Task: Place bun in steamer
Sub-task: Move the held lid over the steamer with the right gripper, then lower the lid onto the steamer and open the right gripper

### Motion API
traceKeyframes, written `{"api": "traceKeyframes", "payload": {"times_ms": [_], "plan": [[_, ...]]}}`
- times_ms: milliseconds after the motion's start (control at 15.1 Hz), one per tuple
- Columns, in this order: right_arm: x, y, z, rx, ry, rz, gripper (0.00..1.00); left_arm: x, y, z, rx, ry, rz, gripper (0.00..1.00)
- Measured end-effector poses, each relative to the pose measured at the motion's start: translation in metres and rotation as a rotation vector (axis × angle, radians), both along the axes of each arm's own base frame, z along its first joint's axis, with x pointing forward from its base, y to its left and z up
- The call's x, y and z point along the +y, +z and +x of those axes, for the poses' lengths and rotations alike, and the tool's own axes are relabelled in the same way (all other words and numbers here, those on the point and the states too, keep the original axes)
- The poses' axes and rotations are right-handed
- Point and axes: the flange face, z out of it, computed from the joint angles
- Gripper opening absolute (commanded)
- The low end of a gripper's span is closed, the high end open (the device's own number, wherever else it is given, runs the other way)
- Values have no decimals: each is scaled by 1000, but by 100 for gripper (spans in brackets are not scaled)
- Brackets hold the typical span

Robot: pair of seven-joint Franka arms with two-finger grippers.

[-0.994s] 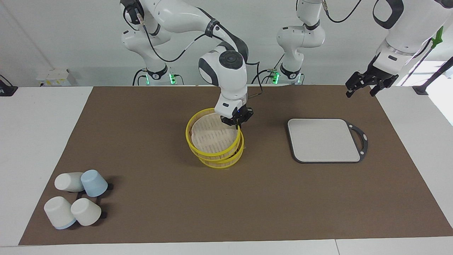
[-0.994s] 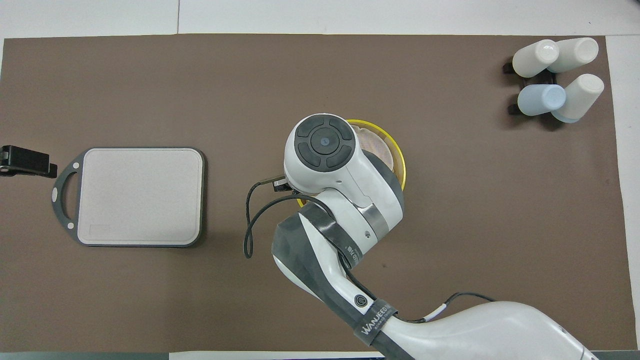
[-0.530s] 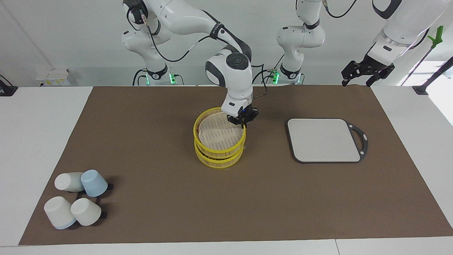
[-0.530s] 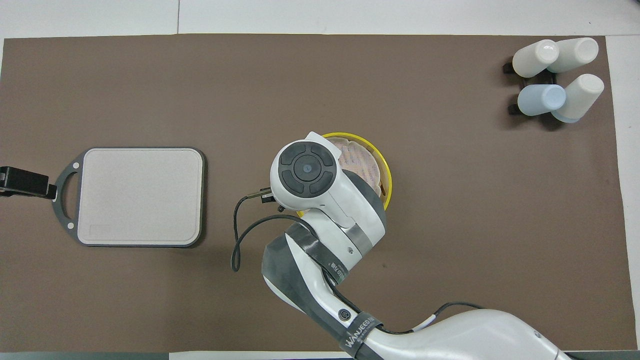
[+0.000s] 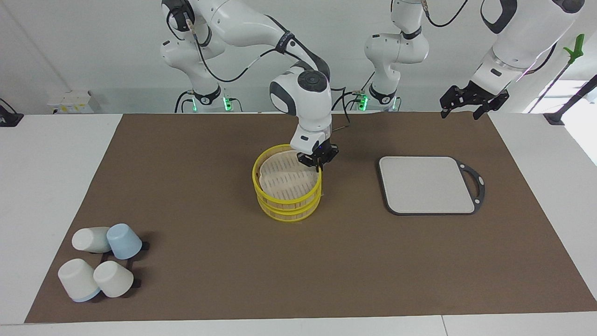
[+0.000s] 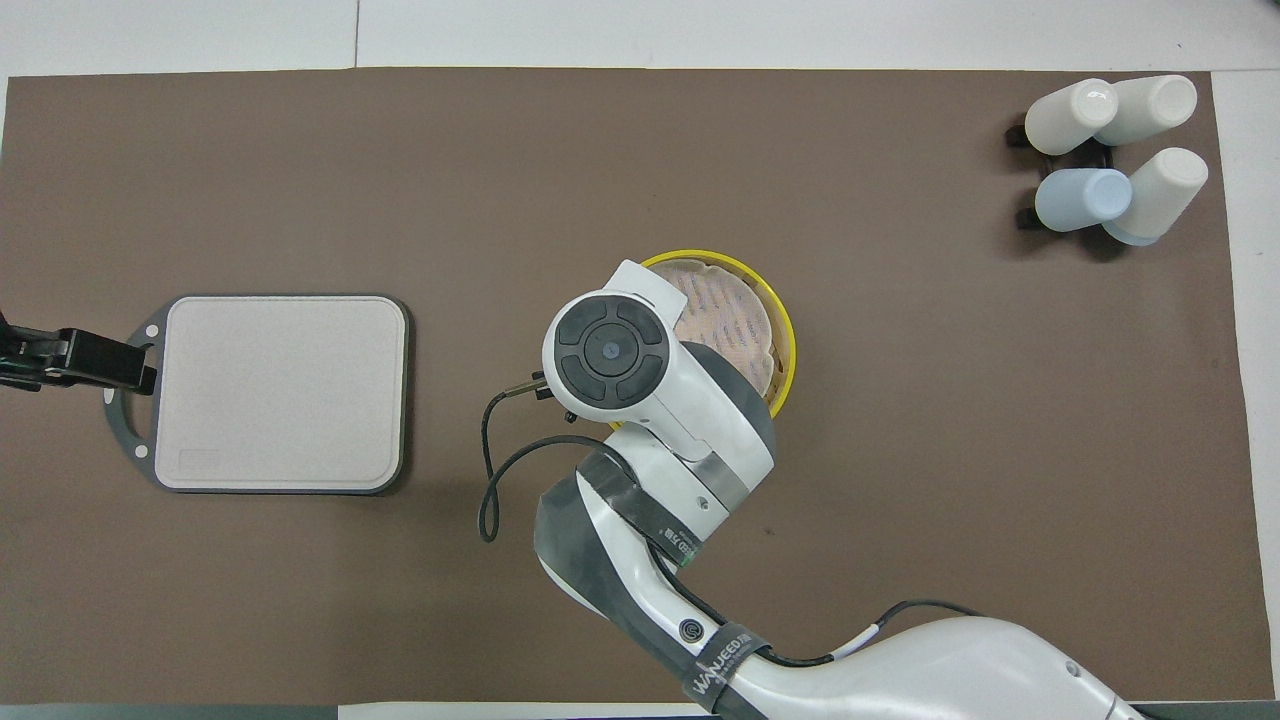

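Two yellow-rimmed baskets stand stacked at the middle of the mat. The top one (image 5: 285, 178) is lined with white paper and also shows in the overhead view (image 6: 735, 315). Of the lower basket (image 5: 290, 213) only the yellow wall shows, and its floor is hidden. My right gripper (image 5: 319, 164) is shut on the top basket's rim, on the side toward the left arm's end. The arm's wrist covers it in the overhead view. My left gripper (image 5: 464, 100) hangs open in the air over the mat's edge near the grey board. No bun is in view.
A grey cutting board (image 5: 426, 184) with a dark handle lies toward the left arm's end, and shows in the overhead view (image 6: 280, 392). Several white and blue cups (image 5: 100, 261) lie on a black rack at the right arm's end, farther from the robots.
The top basket was tilted and offset on the lower one; my right gripper has brought it level and squarely onto it. My left gripper has drifted toward the board's handle.
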Motion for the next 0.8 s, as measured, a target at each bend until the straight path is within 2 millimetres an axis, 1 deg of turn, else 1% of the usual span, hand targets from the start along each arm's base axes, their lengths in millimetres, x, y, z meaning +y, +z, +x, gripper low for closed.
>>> {"api": "traceKeyframes", "payload": {"times_ms": [199, 331, 530, 796], "plan": [[1, -2, 0, -12, -4, 13, 0, 0, 8, -2, -18, -1, -2, 100], [2, -1, 0, -20, -37, 32, 0, 1, 13, -3, -31, 0, -3, 100], [3, 1, 1, -13, -64, 55, 0, 0, 15, -1, -49, 0, -4, 100], [3, 0, 0, 13, -86, 77, 0, -7, 16, 0, -65, -14, -5, 100]]}}
